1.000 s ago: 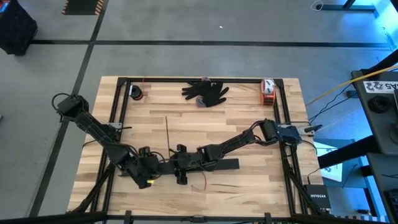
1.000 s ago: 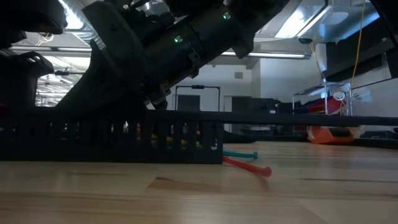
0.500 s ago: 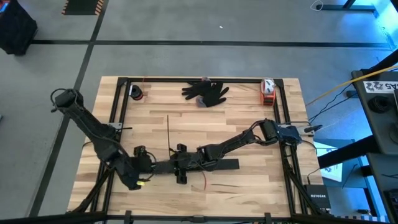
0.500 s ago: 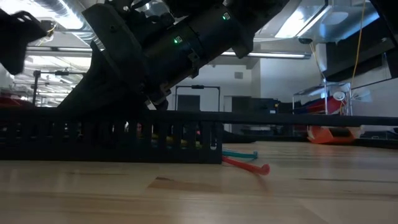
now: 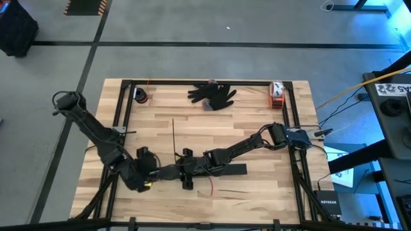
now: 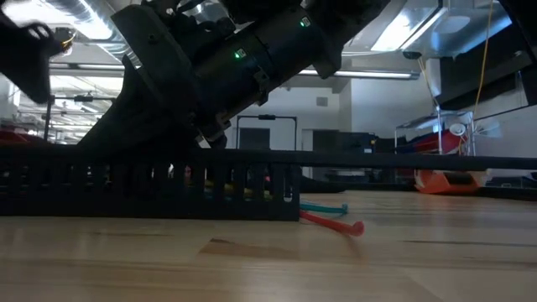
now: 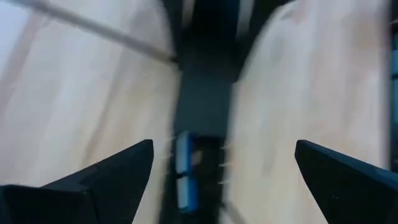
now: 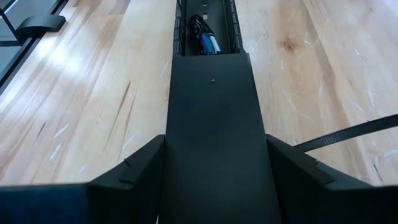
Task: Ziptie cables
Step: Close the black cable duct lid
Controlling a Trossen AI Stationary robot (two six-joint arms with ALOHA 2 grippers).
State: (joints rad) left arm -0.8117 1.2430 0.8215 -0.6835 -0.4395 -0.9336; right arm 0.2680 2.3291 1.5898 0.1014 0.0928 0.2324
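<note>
The table (image 5: pixel 257 115) carries a long slotted black bar (image 6: pixel 151 180), on whose flat lid (image 8: pixel 214 137) the right gripper (image 8: pixel 214 177) is clamped. The left gripper (image 5: pixel 142 156) is spread wide, empty, above the bar's open part. Thin, floppy cables (image 8: pixel 205 37) are seen inside the bar. The ziptie (image 5: pixel 174 136), light and stiff, is best pinched mid-length.

Ceiling lights (image 6: pixel 419 25) glare in the dim low view; the left wrist view is motion-blurred; the counter (image 5: pixel 257 122) is evenly lit.
</note>
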